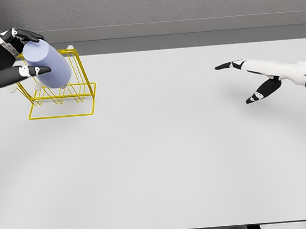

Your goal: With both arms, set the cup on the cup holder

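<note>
Faced a wide, pale grey table (172, 160) under a rough grey back wall (160, 2), with a dark strip along the near edge. Stood a yellow wire cup holder (86, 96) toward the far left of that surface, its flat base frame on the tabletop and its slanted prongs rising behind. Hung the lavender cup (49, 64) tilted over the upper part of the rack, lower end down among the wires, though whether it bore on a prong or merely overlapped them could not be told. Kept hold of it with the left hand (8, 59), dark-tipped fingers curled round the upper end from the left, thumb below and fingers above. Lay well apart at the far right the right hand (256, 77), flattened out low over the table, fingers extended toward the left and gripping nothing. Judged the task late in its course: cup carried to the rack and angled in, yet not released. Left to do, by that reading: seat the cup firmly on a prong, open the left hand and draw it clear without dragging the light wire frame along.
</note>
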### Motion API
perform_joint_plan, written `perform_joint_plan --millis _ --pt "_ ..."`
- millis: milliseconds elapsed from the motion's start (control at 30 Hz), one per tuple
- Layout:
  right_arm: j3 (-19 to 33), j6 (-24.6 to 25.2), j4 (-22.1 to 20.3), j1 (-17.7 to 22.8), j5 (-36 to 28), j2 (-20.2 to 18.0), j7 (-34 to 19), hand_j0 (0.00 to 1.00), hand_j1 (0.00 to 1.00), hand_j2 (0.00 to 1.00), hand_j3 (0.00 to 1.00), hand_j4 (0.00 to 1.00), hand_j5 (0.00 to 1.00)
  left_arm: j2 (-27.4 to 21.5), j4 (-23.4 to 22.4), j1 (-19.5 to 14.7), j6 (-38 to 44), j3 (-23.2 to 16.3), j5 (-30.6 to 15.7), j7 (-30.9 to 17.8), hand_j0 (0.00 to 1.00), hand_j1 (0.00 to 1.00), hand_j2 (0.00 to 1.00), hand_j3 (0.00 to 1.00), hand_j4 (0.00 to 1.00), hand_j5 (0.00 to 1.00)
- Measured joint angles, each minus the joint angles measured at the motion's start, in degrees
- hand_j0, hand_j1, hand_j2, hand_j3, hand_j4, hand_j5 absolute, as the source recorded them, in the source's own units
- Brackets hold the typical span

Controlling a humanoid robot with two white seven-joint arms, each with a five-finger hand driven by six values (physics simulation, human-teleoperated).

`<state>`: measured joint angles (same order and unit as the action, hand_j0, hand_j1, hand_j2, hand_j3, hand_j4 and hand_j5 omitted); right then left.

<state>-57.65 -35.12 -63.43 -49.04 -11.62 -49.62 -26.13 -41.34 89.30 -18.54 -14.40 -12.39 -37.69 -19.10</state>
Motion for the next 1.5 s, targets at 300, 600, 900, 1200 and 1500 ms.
perform_joint_plan --millis 300,600,900,1200,1500 --pt "0.0 0.0 0.0 -0.1 0.0 0.0 0.0 1.00 1.00 1.00 1.00 1.00 1.00 0.0 0.3 -0.3 0.0 0.0 0.0 0.0 0.45 0.45 0.45 0.45 0.45 0.45" --pt "0.0 0.0 0.0 0.0 0.0 0.0 0.0 1.00 1.00 1.00 1.00 1.00 1.00 0.0 0.5 -0.3 -0.2 0.0 0.1 -0.1 0.75 0.75 0.75 0.75 0.75 0.75" --pt "0.0 0.0 0.0 0.0 0.0 0.0 0.0 1.00 1.00 1.00 1.00 1.00 1.00 0.0 0.6 -0.2 -0.6 0.0 0.4 -0.1 0.94 0.94 0.94 0.94 0.94 0.94" --pt "0.0 0.0 0.0 0.0 0.0 0.0 0.0 1.00 1.00 1.00 1.00 1.00 1.00 0.0 0.8 0.0 -0.7 0.0 0.3 -0.1 1.00 1.00 1.00 1.00 1.00 1.00" --pt "0.0 0.0 0.0 0.0 0.0 0.0 0.0 1.00 1.00 1.00 1.00 1.00 1.00 -3.4 3.4 2.8 -6.5 0.1 -0.1 -2.9 1.00 1.00 1.00 1.00 1.00 1.00"
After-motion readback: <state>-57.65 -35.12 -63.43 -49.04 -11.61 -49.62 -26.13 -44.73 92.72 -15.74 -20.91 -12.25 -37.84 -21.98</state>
